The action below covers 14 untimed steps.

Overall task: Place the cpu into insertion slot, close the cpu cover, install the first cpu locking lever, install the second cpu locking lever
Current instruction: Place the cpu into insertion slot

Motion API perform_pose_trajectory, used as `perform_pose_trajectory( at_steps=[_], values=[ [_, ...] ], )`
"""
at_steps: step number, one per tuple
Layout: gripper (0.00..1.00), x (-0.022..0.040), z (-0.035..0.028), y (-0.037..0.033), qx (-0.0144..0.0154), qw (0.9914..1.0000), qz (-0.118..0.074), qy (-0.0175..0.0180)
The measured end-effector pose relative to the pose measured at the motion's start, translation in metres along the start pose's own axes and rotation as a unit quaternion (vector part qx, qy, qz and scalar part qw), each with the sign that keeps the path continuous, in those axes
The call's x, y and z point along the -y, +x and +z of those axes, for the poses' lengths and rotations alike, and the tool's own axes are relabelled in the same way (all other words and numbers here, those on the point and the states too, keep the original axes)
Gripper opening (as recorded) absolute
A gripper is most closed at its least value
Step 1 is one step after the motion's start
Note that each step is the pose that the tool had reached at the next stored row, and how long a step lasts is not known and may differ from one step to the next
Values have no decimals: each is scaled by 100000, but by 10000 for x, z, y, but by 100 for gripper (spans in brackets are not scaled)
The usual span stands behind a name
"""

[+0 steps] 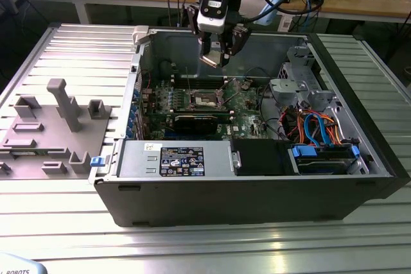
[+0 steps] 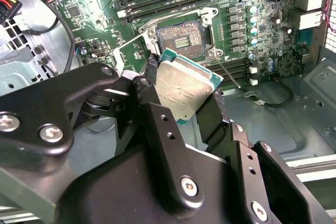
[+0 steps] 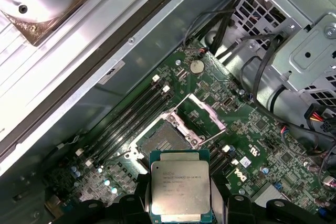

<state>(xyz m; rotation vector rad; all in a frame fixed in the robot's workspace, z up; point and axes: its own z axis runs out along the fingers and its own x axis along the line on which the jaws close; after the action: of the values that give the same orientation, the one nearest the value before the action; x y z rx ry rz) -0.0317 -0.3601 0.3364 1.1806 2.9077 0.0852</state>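
Second wrist view, pincer: the gripper (image 2: 184, 95) has its two black fingers (image 2: 152, 85) pinched on opposite edges of the cpu (image 2: 185, 80), whose metal top faces the camera.
Where the chip is: in the air above the green motherboard (image 3: 252, 145), near the insertion slot (image 2: 181, 35) but clear of it. From the exterior view the arm hangs inside the open computer case (image 1: 257, 203), over the socket.
Socket: bare, its dark centre showing and nothing seated in it.
Cover: the cpu cover (image 3: 202, 116) is swung open and stands just beside the slot.
Step in hand: the first one, I'd judge, which is placing the chip. Cover and levers look undone.
What it calls for: in my judgement, squaring the chip's edges with the socket rim and bringing it down flat without force, since a skewed landing could harm the contacts.
Count: one cpu, one slot, one cover and one coin cell (image 3: 196, 66). I can pick out one locking lever (image 2: 229, 73), a thin rod beside the socket, but not the second.
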Motion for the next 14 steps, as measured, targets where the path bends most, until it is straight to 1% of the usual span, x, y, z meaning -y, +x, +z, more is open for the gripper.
perform_pose_trajectory(
  at_steps=[14],
  values=[
    [54,0,0,0,43,99997,809,-15]
  ],
)
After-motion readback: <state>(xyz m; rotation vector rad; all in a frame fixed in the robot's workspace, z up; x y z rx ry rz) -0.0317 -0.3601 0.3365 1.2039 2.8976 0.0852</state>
